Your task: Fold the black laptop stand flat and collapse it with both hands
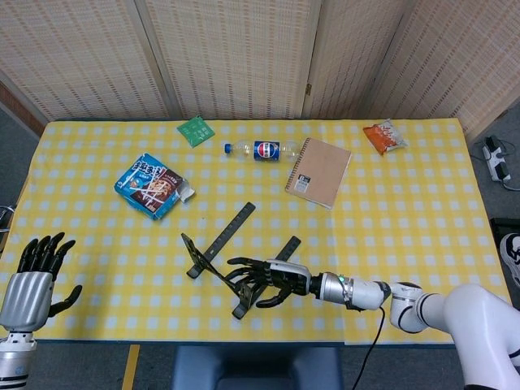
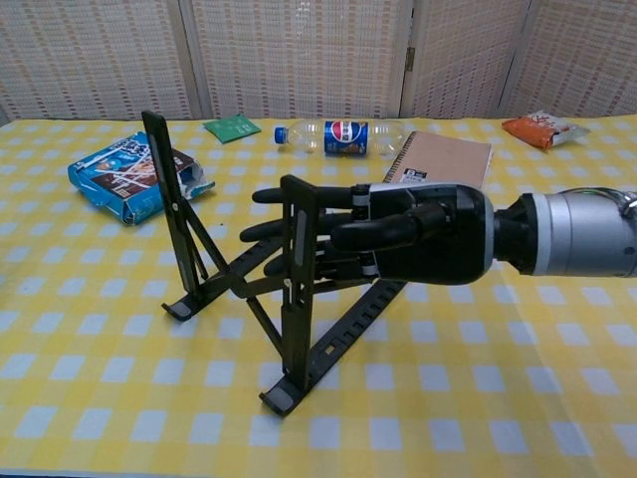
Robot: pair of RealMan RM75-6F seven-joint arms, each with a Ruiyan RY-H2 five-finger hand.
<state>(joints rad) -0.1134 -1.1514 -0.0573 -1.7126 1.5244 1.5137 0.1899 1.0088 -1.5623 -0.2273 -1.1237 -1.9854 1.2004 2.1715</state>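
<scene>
The black laptop stand stands unfolded near the table's front middle, its two bars joined by crossed links. In the chest view its left bar leans back and its right bar stands almost upright. My right hand reaches in from the right with its fingers spread. In the chest view the right hand lies behind the right bar with its fingers touching it; the thumb stops short of the bar. My left hand hovers open at the front left corner, far from the stand.
A blue snack box lies left of the stand. Behind it are a cola bottle, a brown notebook, a green packet and an orange snack bag. The table's front edge is close to the stand.
</scene>
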